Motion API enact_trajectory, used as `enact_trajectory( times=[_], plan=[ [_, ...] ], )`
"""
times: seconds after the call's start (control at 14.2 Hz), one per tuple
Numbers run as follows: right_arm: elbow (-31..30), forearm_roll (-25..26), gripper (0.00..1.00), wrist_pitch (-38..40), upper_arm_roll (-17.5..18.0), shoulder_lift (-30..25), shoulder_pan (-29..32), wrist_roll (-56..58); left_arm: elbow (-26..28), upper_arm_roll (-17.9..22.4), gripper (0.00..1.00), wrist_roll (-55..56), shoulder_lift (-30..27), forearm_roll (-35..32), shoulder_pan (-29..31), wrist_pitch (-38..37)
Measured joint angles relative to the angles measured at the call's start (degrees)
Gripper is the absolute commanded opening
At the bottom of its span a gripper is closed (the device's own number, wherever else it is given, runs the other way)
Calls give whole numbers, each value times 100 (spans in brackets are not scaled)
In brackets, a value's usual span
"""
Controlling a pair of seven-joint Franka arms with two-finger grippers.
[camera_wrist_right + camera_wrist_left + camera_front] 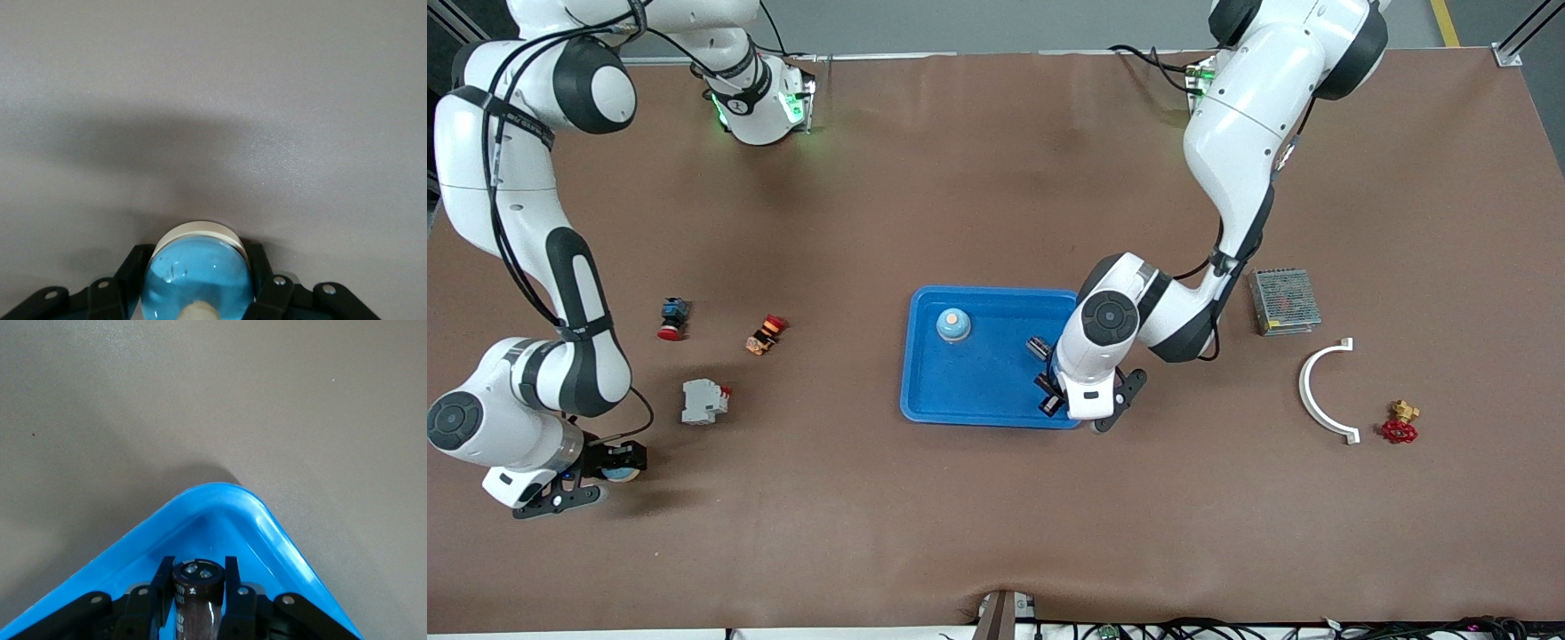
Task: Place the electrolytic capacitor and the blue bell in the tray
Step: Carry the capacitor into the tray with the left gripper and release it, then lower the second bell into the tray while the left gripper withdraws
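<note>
Reaching down into the tray [996,404], the left gripper [1051,395] sits over the corner nearest the front camera at the left arm's end, its fingers [162,590] clamped on the electrolytic capacitor [197,593], a dark brown can with its metal terminals showing at the end. Capacitor is inside the rim, low over the blue floor; whether it touches the floor I can't tell. A second small dark part [1038,347] lies in the tray just beside the arm's wrist, partly hidden by it. A blue bell [953,325] with a pale button already stands in the tray, in the part farther from the front camera, toward the right arm's end.

Right gripper [609,465] is down at the table well away from the tray, at the right arm's end and near the front edge, closed around another blue bell [197,275] with a white base; the dome fills the gap between the black fingers [130,273].

Between that bell and the tray, on the table: a white breaker block [703,401], a red-capped push button on a blue body [672,318], and an orange-and-red switch [766,333]. None of them touches another.

At the left arm's end, clear of the tray: a grey metal power supply box [1283,301], a white curved bracket [1325,393], and a brass valve with red handwheel [1400,423] just beside the bracket's end.
</note>
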State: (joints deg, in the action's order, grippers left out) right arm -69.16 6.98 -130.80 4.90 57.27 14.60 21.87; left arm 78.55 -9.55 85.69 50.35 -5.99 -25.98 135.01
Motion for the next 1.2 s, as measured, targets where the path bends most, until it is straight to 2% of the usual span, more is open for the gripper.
enact_trajectory(
  times=[0.07, 0.42, 0.7, 0.92, 1.2],
  plan=[
    [43, 0, 0, 166, 23, -4, -4, -26, -9, 2, 100, 0, 0, 0, 0, 0],
    [333, 0, 0, 1242, 132, -229, -280, -810, -74, 16, 100, -5, -4, -43, -47, -1],
    [365, -2, 0, 1921, 192, -568, -771, -2181, -188, 72, 100, -73, -197, -103, -54, -294],
    [368, -6, 0, 2198, 216, -860, -1314, -3340, -254, 111, 100, -420, -645, -222, 95, -847],
    [326, -380, 0, 2369, 349, -1056, -1766, -4716, -271, 100, 100, -1650, -1449, -99, 816, -1796]
  ],
)
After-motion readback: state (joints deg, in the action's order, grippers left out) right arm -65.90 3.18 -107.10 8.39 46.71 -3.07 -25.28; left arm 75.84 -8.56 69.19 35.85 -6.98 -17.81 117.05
